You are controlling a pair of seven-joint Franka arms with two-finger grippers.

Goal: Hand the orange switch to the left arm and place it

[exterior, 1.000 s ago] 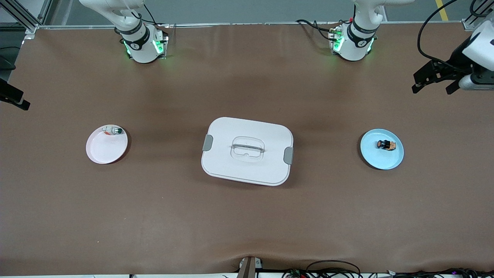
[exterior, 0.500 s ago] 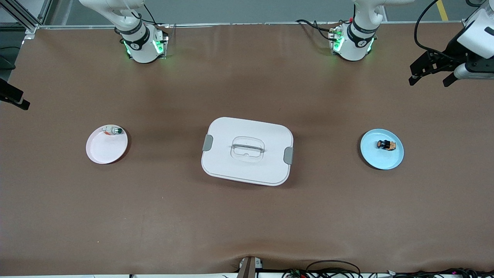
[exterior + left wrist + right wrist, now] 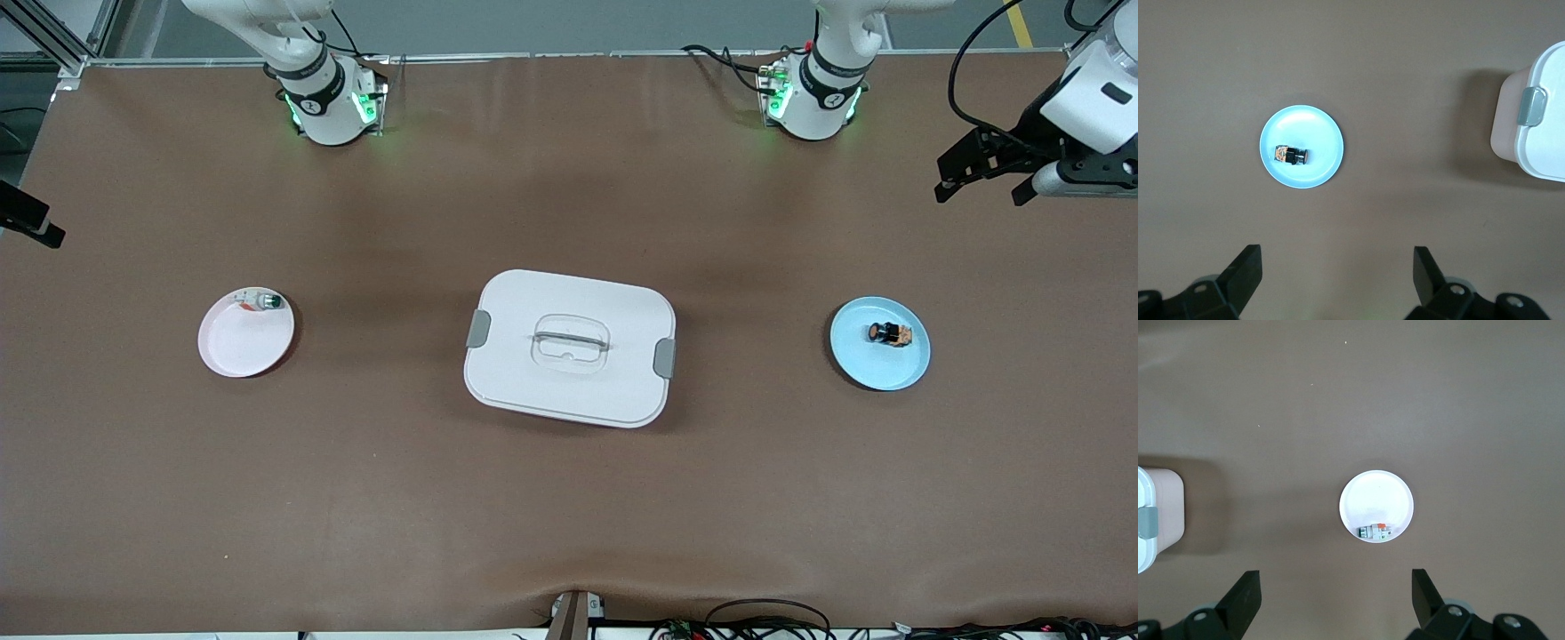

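Left tool (image 3: 982, 182) up over the desk's (image 3: 569, 498) left-arm end, fingers spread wide, empty; right tool (image 3: 1335, 597) likewise wide, empty, high over the right-arm end. Orange switch (image 3: 890, 334) on blue plate (image 3: 867, 364), box (image 3: 569, 348) mid-desk.

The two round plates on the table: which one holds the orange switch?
The blue plate toward the left arm's end holds the orange switch. The pink plate holds a white component with a green cap.

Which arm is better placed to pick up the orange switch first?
The left arm. The orange switch lies on the blue plate at the left arm's end of the table, and the left tool hangs open near it. The right tool is open over the pink plate's end, with the box between.
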